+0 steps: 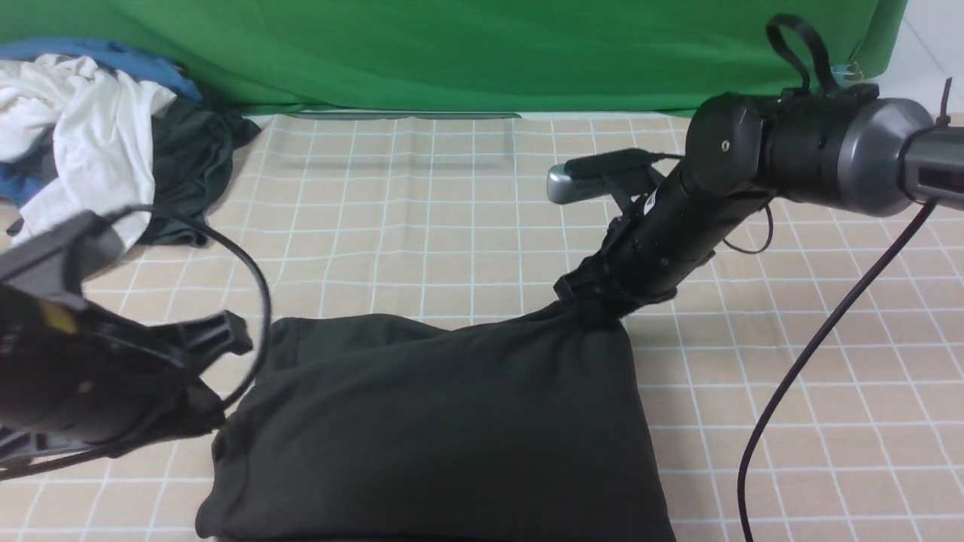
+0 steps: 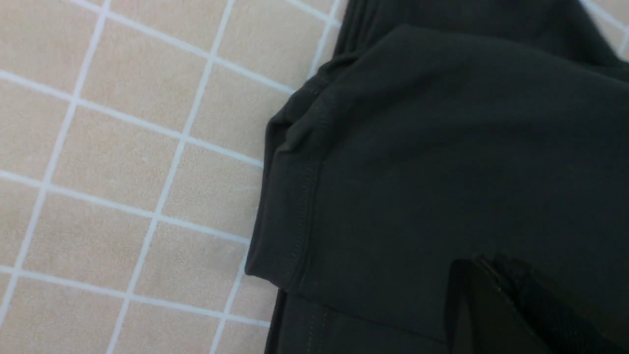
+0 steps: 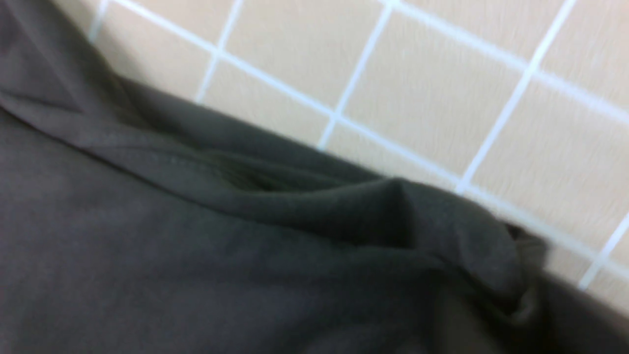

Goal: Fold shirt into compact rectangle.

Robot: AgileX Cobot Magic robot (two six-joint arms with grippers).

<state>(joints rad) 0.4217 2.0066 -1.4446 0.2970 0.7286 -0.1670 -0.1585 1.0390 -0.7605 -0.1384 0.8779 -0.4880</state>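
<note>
The black shirt [image 1: 444, 421] lies folded into a rough rectangle on the checked tablecloth [image 1: 422, 226], near the front edge. My right gripper [image 1: 593, 299] sits at the shirt's far right corner, and that corner rises into it. In the right wrist view the shirt [image 3: 196, 255] bunches up between the jaws of the right gripper [image 3: 521, 302], which are closing on it. My left arm [image 1: 83, 376] hangs at the shirt's left side. Its left gripper [image 2: 484, 270] is shut just above the shirt [image 2: 442, 147], near a stitched corner, and holds nothing that I can see.
A heap of clothes lies at the back left: a white shirt [image 1: 83, 128], a dark grey garment [image 1: 188, 165] and blue cloth [image 1: 113, 54]. A green backdrop [image 1: 482, 53] closes the far side. The right arm's cable [image 1: 791, 376] hangs over the table's right part.
</note>
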